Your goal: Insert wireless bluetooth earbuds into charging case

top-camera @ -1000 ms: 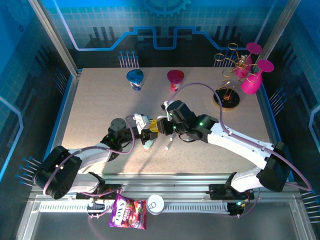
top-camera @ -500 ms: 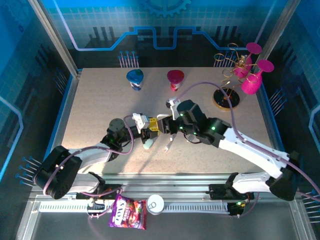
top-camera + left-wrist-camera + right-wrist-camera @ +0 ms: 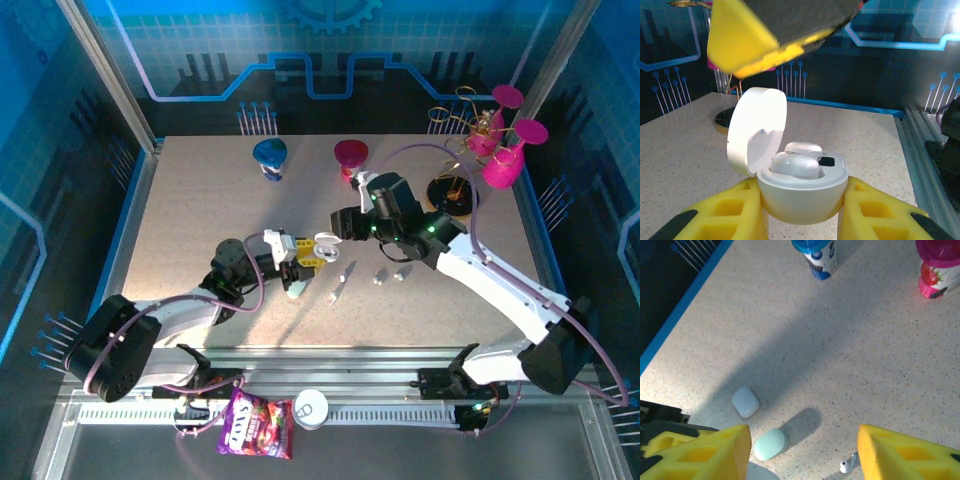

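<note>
The left jaws clamp the rounded base of a white charging case (image 3: 802,192), its lid hinged up and two earbuds (image 3: 796,164) seated inside, while the right jaws stand apart and empty above the desk (image 3: 850,340). The desk is speckled beige, edged in blue and walled by blue-lit circuit-patterned panels (image 3: 300,60), with a blue-lidded cup (image 3: 270,157) and a pink-lidded cup (image 3: 350,156) at its far side. Loose earbuds (image 3: 379,278) lie on it near a mint case (image 3: 769,444) and a pale case (image 3: 745,401) set close together.
</note>
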Available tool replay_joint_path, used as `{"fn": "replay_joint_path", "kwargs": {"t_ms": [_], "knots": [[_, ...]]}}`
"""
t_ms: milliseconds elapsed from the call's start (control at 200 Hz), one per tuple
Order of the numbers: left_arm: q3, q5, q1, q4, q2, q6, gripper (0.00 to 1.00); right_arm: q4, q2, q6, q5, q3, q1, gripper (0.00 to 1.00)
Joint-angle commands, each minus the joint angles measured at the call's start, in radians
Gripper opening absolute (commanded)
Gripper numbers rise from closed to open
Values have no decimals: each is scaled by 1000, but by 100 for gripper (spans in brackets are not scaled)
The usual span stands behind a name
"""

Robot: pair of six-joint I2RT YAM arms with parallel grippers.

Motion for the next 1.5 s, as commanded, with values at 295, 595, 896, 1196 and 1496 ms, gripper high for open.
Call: {"fn": "replay_joint_path", "kwargs": {"t_ms": [295, 595, 896, 1196, 1496], "knots": [[29, -19, 3, -22, -44, -32, 25, -39, -71, -91, -124, -53, 15, 70], [43, 13, 2, -15, -54, -81, 25, 97, -215, -182, -275, -178, 2, 74], [35, 72, 3, 45, -95, -143, 26, 271, -238, -115, -640, -269, -105, 74], [76, 173, 2, 30, -113, -224, 25, 382, -261, -312, -789, -381, -104, 76], [87, 239, 3, -30, -150, -256, 25, 372, -226, -426, -835, -364, -109, 54]]}}
